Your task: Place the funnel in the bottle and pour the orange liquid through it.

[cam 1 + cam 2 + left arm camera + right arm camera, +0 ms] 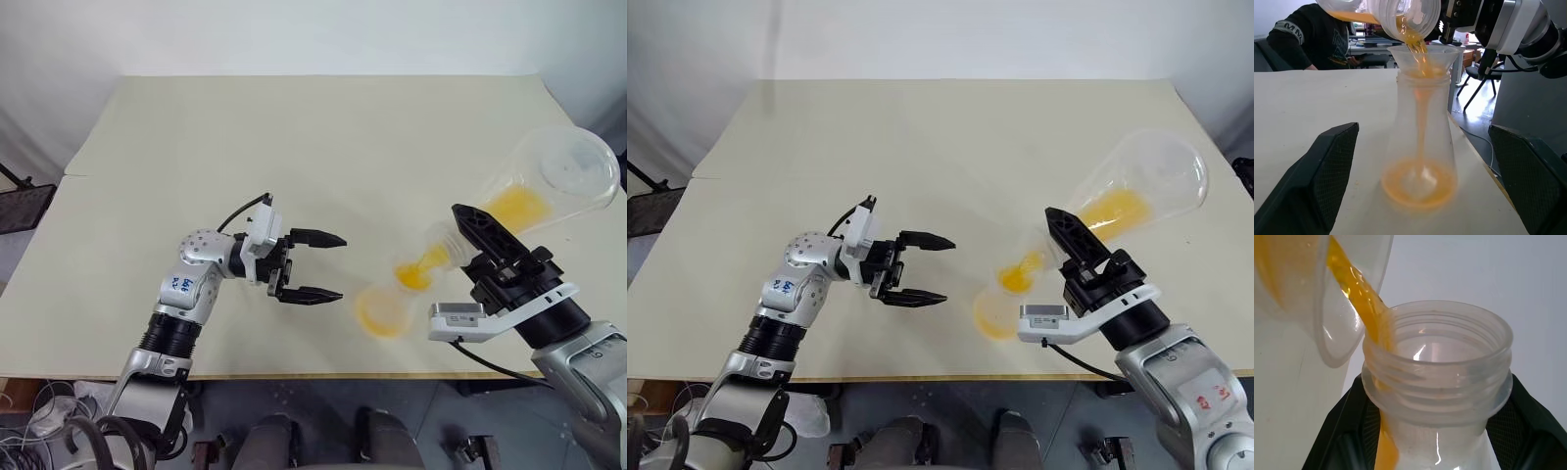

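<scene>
Pouring recorded: orange liquid (1420,49) was streamed from 1 tilted flask (549,181), clenched in the right gripper (477,232), through the funnel (1422,56) seated in the bottle (1420,147), just beyond the released left gripper (313,265).

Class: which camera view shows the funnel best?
The left wrist view: the funnel is seen side-on, sitting in the neck of the bottle, with the orange liquid streaming into it. The right wrist view shows part of its rim; the head views show a faint blur.
</scene>
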Robot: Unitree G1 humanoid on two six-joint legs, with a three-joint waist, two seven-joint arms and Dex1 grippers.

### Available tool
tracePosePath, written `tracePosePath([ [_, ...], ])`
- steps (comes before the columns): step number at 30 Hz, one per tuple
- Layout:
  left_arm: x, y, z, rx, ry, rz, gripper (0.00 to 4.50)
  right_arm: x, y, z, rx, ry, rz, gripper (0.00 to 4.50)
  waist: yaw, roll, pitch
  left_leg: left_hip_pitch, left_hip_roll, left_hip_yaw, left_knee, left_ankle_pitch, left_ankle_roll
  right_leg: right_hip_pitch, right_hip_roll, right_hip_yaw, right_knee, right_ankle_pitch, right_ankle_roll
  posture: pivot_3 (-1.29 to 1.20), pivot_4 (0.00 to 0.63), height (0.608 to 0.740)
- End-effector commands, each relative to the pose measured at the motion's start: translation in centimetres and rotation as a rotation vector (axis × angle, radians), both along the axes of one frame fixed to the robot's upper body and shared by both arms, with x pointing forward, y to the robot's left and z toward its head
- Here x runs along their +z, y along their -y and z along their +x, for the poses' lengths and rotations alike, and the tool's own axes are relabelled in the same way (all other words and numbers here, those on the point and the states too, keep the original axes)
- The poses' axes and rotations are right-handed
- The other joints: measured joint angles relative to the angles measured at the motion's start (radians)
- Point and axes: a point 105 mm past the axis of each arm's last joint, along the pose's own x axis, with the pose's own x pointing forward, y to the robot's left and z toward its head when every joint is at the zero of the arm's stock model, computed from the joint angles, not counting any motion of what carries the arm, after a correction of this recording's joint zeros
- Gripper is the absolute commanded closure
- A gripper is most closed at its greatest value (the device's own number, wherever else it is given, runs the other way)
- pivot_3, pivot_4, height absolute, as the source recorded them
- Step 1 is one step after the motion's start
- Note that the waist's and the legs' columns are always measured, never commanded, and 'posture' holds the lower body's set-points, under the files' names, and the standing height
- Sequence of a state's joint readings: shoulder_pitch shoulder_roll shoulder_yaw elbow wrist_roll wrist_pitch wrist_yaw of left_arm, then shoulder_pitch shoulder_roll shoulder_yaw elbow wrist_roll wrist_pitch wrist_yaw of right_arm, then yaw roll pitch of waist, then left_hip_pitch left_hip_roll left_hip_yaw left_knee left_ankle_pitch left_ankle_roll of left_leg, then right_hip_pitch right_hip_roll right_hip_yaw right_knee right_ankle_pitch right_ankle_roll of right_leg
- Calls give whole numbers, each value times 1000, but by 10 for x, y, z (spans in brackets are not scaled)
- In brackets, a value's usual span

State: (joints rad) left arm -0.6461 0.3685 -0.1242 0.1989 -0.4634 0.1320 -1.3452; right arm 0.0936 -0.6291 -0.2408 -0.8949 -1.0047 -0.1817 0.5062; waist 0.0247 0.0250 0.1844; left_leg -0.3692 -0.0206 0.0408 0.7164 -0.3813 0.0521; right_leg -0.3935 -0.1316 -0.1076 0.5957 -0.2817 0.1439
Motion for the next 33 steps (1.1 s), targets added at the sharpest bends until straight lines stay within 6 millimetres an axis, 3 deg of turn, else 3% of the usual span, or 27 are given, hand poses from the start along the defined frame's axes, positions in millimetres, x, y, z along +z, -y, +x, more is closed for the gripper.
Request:
tracePosePath([
  [1,10,2,-3,-16,37,-19,0,9,0,-3,1,59,-11,2048,0,0,0,0,0,0,0,0,0,0,0,0,0,0,0,0,150,740],
  [33,11,4,-1,-18,29,-17,0,11,1,-2,15,96,-65,2048,0,0,0,0,0,0,0,0,0,0,0,0,0,0,0,0,150,740],
])
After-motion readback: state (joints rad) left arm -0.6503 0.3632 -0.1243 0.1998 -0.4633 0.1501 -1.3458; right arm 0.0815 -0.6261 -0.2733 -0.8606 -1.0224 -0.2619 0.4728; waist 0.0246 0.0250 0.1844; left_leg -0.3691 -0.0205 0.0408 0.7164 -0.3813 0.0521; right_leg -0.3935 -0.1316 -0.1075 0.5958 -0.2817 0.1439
